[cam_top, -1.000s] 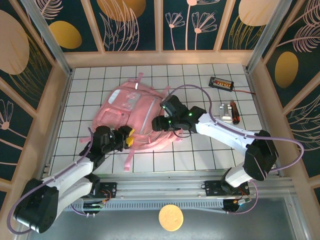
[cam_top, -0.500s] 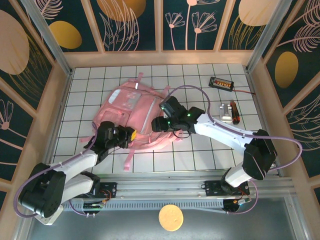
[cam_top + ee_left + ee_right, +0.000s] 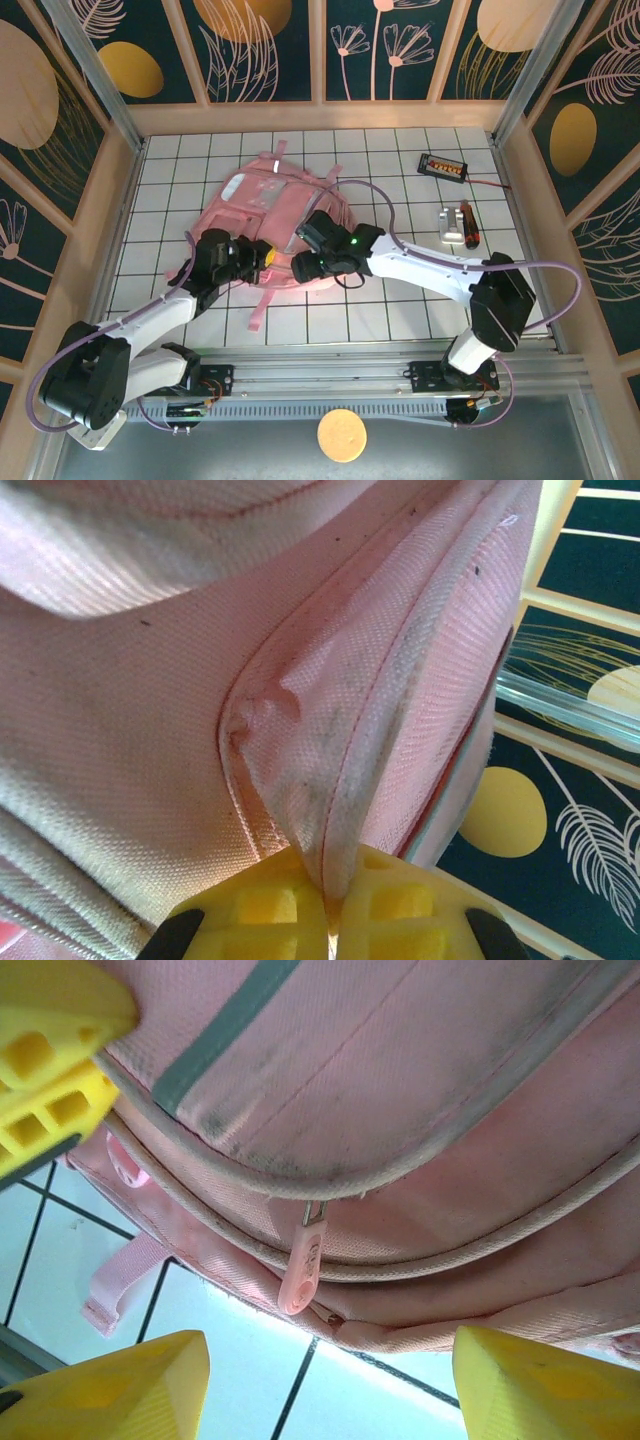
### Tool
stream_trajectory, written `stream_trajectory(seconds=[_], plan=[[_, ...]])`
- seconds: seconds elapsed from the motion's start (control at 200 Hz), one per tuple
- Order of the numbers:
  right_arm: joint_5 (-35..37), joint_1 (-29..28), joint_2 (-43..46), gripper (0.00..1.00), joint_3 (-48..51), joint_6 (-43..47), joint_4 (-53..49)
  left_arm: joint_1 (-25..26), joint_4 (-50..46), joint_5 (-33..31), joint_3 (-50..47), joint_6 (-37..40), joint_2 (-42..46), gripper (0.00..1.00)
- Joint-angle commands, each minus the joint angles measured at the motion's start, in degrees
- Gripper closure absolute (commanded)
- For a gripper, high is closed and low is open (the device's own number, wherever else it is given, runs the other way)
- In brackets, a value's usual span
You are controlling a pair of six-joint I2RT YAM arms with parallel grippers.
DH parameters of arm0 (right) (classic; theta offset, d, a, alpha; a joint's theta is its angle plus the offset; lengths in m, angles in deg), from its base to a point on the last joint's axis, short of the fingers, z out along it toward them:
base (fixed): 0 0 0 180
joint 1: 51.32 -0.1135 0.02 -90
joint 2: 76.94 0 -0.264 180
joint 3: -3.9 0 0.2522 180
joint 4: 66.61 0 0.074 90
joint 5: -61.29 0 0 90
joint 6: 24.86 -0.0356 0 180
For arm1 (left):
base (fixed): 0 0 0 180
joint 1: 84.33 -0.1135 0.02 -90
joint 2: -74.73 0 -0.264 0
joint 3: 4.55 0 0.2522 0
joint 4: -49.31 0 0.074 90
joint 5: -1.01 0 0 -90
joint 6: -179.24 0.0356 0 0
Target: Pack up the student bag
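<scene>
Anchoring the student bag [image 3: 265, 200], the left gripper [image 3: 330, 910] newly clenches a fabric fold [image 3: 315, 780]; the released right gripper [image 3: 325, 1365] nears the zip pull [image 3: 300, 1275].

The top camera looks steeply down from high above and behind the left gripper [image 3: 262, 262] and right gripper [image 3: 303, 267], far enough back to take in the whole table [image 3: 180, 170]. Each wrist camera sits just behind its own gripper, facing along the fingers, very close to the bag [image 3: 150, 730]. All 3 views share the bag's near edge.
</scene>
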Motion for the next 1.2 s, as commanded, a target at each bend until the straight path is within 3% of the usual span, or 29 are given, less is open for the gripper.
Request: stream_trajectory(seconds=[0.0,0.365,0.601,0.771,0.951,1.196], plan=[[3.43,-0.16,-1.32,0.34,-2.24,0.84,-1.19,-0.10,4.10,0.51,3.59,1.12,1.24,1.00],[4.72,-0.16,-6.68,0.45,-5.51,2.30,-0.23,0.25,1.54,-0.14,3.06,1.01,3.94,1.00],[5.31,-0.08,-7.43,0.57,-6.33,2.87,-0.38,0.42,0.91,-0.71,2.54,0.79,5.28,1.00],[5.54,-0.08,-7.62,0.73,-7.30,3.45,-0.74,0.69,0.84,-0.89,2.62,0.79,5.11,1.00],[4.95,-0.08,-7.32,1.00,-7.23,4.22,-0.26,1.02,0.88,-1.15,2.73,0.87,4.76,1.00],[5.16,1.79,-4.28,1.00,-4.43,6.06,-0.55,1.04,-1.79,-0.89,2.87,2.88,5.14,1.00]])
